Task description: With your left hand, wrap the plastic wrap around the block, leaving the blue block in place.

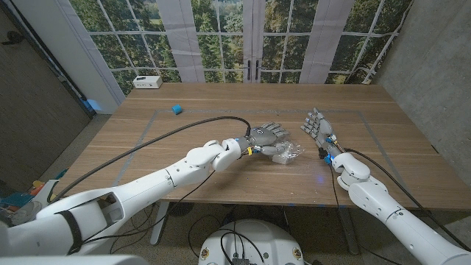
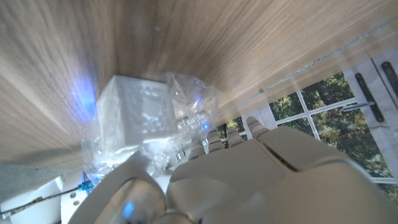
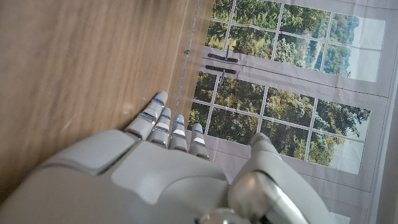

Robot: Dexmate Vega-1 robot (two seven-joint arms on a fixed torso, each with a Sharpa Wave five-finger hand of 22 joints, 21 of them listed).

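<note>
A pale block (image 1: 282, 154) lies mid-table under crumpled clear plastic wrap (image 1: 293, 152). My left hand (image 1: 266, 138) hovers over its far-left side, fingers spread, fingertips and thumb at the wrap's edge; no firm pinch shows. In the left wrist view the block (image 2: 134, 112) sits in front of my left hand (image 2: 249, 180), with the wrap (image 2: 189, 102) bunched over it and down toward the thumb. The small blue block (image 1: 176, 110) stands apart at the far left. Just right of the wrapped block, my right hand (image 1: 319, 126) is held with fingers spread and nothing in it, also seen in its wrist view (image 3: 168, 168).
A white box (image 1: 148, 82) sits at the table's far left corner. Blue tape lines (image 1: 158, 112) mark a rectangle on the wooden table (image 1: 221, 184). A black cable (image 1: 147, 147) runs along my left arm.
</note>
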